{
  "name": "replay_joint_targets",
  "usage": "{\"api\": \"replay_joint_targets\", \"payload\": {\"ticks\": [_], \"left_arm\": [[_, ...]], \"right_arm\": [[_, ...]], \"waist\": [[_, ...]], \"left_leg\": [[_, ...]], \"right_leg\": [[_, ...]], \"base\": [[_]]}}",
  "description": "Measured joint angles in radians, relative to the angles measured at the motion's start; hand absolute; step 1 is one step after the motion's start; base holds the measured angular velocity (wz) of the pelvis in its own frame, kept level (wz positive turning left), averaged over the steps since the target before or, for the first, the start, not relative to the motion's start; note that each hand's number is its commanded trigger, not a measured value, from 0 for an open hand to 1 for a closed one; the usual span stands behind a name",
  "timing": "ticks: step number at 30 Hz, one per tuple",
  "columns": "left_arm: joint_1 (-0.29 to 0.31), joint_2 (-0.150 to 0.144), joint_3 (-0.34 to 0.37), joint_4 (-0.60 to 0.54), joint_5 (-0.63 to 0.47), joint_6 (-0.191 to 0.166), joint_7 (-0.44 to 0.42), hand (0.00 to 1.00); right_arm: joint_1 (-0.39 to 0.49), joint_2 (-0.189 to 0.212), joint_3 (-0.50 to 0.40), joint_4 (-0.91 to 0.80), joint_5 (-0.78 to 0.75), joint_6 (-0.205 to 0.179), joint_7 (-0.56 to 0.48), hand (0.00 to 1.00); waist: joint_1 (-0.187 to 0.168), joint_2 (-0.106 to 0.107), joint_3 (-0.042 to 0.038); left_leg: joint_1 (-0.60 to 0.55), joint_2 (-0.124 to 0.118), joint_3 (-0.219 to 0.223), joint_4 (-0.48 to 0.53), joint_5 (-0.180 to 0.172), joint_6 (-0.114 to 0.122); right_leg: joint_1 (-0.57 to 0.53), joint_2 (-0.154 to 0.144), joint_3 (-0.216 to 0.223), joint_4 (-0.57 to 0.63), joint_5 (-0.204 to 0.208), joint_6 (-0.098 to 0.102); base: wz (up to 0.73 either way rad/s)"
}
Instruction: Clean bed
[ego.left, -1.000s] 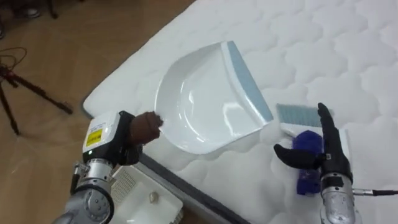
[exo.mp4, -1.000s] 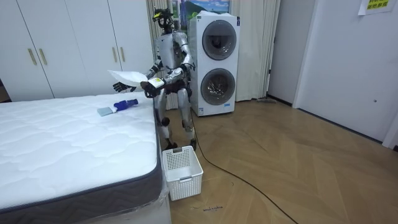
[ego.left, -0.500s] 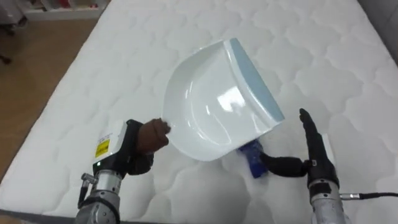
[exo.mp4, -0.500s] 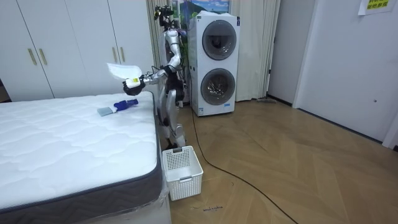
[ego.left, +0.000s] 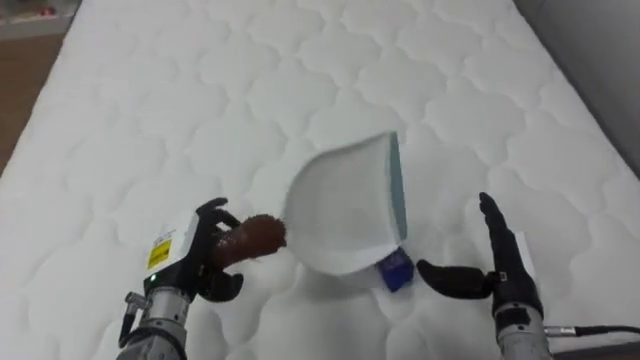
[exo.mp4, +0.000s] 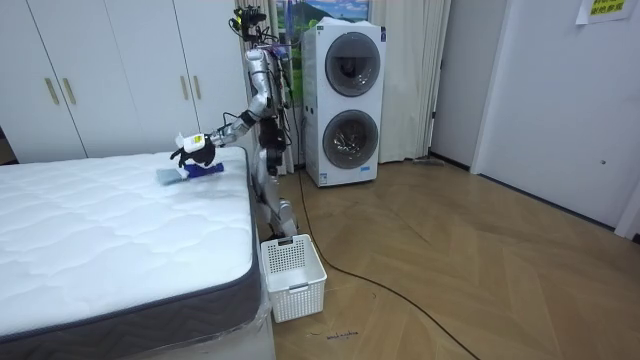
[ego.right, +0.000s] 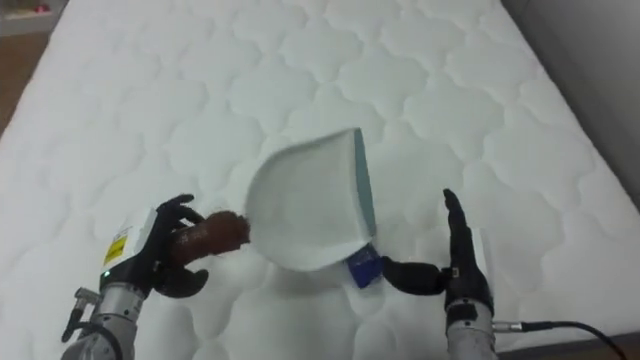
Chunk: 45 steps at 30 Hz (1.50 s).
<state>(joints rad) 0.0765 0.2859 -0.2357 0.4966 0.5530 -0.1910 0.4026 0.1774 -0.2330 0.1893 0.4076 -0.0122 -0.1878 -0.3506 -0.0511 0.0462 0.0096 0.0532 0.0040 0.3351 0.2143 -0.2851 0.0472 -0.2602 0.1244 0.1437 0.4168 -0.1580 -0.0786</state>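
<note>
Brown is the handle (ego.left: 255, 238) that the left robot hand (ego.left: 195, 262) is letting go of, its fingers opening, over the quilted bed (ego.left: 150, 120) near the edge where the robot stands. From this handle the white dustpan (ego.left: 345, 210) reaches to the right, its pale blue lip turned toward the right side. I think it is being released onto the bed. Whether the lip touches the mattress, I cannot tell. A blue brush (ego.left: 396, 270) shows from under the pan's lower rim and lies on the mattress. Just beside it is the right robot hand (ego.left: 500, 270), open and empty, with straight fingers and the thumb spread toward the brush. Probably it is placed so to take the brush.
</note>
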Motion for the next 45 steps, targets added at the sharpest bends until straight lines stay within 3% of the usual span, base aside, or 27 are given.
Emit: {"api": "replay_joint_targets", "payload": {"ticks": [2,3,7,13,15,19,22,24,28,33,37,39,45], "left_arm": [[0.011,-0.001,0.008,0.019,-0.015,0.001,-0.002,0.00],[0.013,-0.002,0.008,0.032,-0.016,0.001,-0.004,0.00],[0.060,-0.003,0.026,0.066,-0.052,0.005,-0.044,0.00],[0.083,-0.009,0.060,0.228,-0.136,0.019,-0.111,0.00],[0.083,-0.031,0.106,0.320,-0.180,0.033,-0.138,0.00],[0.098,-0.044,0.117,0.417,-0.264,0.046,-0.158,0.00],[0.121,-0.060,0.154,0.448,-0.287,0.038,-0.160,0.00],[0.125,-0.078,0.213,0.476,-0.287,0.037,-0.168,0.00],[0.138,-0.080,0.252,0.489,-0.285,0.038,-0.169,0.00],[0.146,-0.080,0.273,0.520,-0.254,0.051,-0.157,0.00],[0.147,-0.079,0.291,0.523,-0.230,0.093,-0.156,0.00],[0.147,-0.079,0.314,0.523,-0.203,0.116,-0.157,0.00],[0.152,-0.077,0.352,0.548,-0.187,0.122,-0.158,0.00]], "right_arm": [[-0.009,0.000,-0.001,0.042,-0.019,-0.001,0.006,0.00],[-0.012,0.000,-0.005,0.063,-0.034,0.000,0.007,0.00],[0.000,0.000,-0.028,0.144,-0.048,0.015,0.050,0.00],[-0.018,0.000,-0.078,0.337,-0.053,0.011,0.082,0.00],[-0.022,0.001,-0.081,0.394,-0.063,0.012,0.101,0.00],[-0.020,0.001,-0.084,0.497,-0.066,0.016,0.117,0.00],[-0.017,0.012,-0.106,0.593,-0.089,0.033,0.136,0.00],[-0.018,0.026,-0.145,0.662,-0.118,0.059,0.137,0.00],[0.004,0.031,-0.166,0.731,-0.165,0.121,0.136,0.00],[0.022,0.043,-0.184,0.827,-0.278,0.239,0.168,0.00],[0.023,0.051,-0.193,0.843,-0.311,0.305,0.233,0.00],[0.023,0.055,-0.216,0.843,-0.314,0.337,0.263,0.00],[0.029,0.066,-0.234,0.849,-0.352,0.410,0.303,0.00]], "waist": [[0.008,-0.003,-0.0005],[0.008,-0.003,-0.0004],[-0.003,-0.010,-0.0019],[0.005,-0.021,-0.0020],[0.005,-0.021,-0.0024],[0.004,-0.024,-0.0022],[0.011,-0.034,-0.0089],[0.017,-0.041,-0.0137],[0.024,-0.038,-0.0188],[0.027,-0.042,-0.0217],[0.028,-0.044,-0.0243],[0.028,-0.052,-0.0331],[0.031,-0.051,-0.0353]], "left_leg": [[0.008,0.000,0.017,0.010,-0.009,0.001],[0.012,-0.001,0.015,0.010,-0.009,0.001],[0.039,0.003,0.014,0.000,-0.009,0.001],[0.053,0.006,0.007,-0.009,-0.008,0.001],[0.055,0.007,-0.002,-0.017,-0.008,0.001],[0.066,0.014,-0.002,-0.019,-0.008,0.001],[0.078,0.020,-0.003,-0.020,-0.008,0.000],[0.100,0.023,-0.004,-0.034,-0.008,0.000],[0.136,0.029,-0.029,-0.042,-0.009,-0.002],[0.162,0.034,-0.092,-0.049,-0.016,-0.012],[0.186,0.037,-0.100,-0.065,-0.023,-0.022],[0.188,0.039,-0.102,-0.063,-0.025,-0.026],[0.214,0.054,-0.104,-0.063,-0.032,-0.040]], "right_leg": [[0.008,-0.043,-0.150,-0.005,-0.003,-0.020],[0.014,-0.048,-0.166,-0.008,-0.004,-0.022],[0.050,-0.033,-0.143,-0.041,0.004,-0.019],[0.069,-0.029,-0.147,-0.068,0.014,-0.014],[0.072,-0.026,-0.147,-0.077,0.018,-0.013],[0.098,-0.021,-0.154,-0.107,0.029,-0.014],[0.121,-0.017,-0.160,-0.126,0.034,-0.016],[0.143,-0.007,-0.148,-0.139,0.037,-0.020],[0.189,0.004,-0.146,-0.160,0.040,-0.024],[0.213,0.014,-0.151,-0.159,0.037,-0.033],[0.225,0.028,-0.142,-0.157,0.036,-0.042],[0.227,0.036,-0.136,-0.158,0.040,-0.050],[0.253,0.053,-0.125,-0.161,0.041,-0.065]], "base": [[-0.82],[-0.41],[-0.22],[0.02],[0.00],[0.03],[0.03],[-0.13],[-0.04],[0.03],[-0.10],[-0.10],[-0.08]]}}
